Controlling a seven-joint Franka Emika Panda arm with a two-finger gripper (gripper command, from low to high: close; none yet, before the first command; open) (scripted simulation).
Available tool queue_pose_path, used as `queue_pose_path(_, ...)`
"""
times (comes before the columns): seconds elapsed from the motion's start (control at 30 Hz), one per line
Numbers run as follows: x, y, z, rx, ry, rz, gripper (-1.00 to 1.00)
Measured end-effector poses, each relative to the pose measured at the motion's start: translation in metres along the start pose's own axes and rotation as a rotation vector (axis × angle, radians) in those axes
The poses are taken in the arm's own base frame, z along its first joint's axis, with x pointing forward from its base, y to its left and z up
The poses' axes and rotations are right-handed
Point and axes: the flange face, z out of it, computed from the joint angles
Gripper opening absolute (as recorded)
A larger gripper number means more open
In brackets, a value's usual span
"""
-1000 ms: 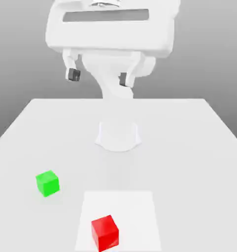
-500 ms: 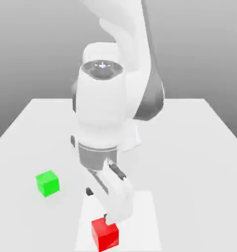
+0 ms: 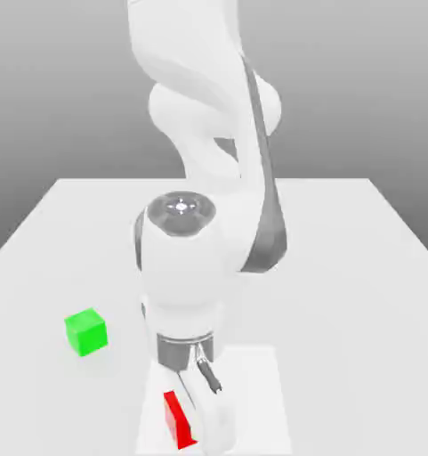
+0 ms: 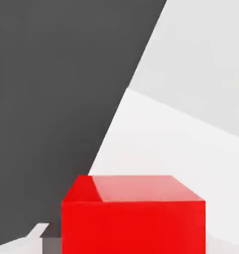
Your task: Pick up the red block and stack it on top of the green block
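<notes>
Exterior view: the gripper (image 3: 192,419) is down on the red block (image 3: 176,420) at the table's (image 3: 359,267) near edge, jaws around it but still open. Its stacking target, the green block (image 3: 85,331), sits well apart toward the exterior view's left.

From the exterior view, the arm (image 3: 204,258) stands in front of most of the red block (image 3: 175,419); just a narrow red sliver shows at the exterior view's left of the hand (image 3: 204,414). The fingertips are covered by the hand's own white body, and the lowest part of it runs off the picture's bottom edge. The pale square (image 3: 262,392) on the counter (image 3: 359,267) is partly covered by the arm and is also cut by that edge. In the hand view the block (image 4: 133,218) is cropped at the bottom, so its base cannot be seen.
</notes>
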Motion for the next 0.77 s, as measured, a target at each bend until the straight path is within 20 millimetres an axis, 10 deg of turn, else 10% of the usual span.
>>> queue_pose_path(0.2,0.114,0.025,-0.031,-0.015,0.033,0.303,-1.0)
queue_pose_path(0.43,0.23,0.104,-0.052,-0.004,0.012,0.728,-1.0)
queue_pose_path(0.67,0.243,0.116,0.0,0.0,0.005,0.785,-1.0)
queue_pose_path(0.7,0.242,0.117,0.008,-0.001,0.005,0.784,1.0)
queue_pose_path(0.77,0.242,0.117,0.008,-0.001,0.005,0.784,1.0)
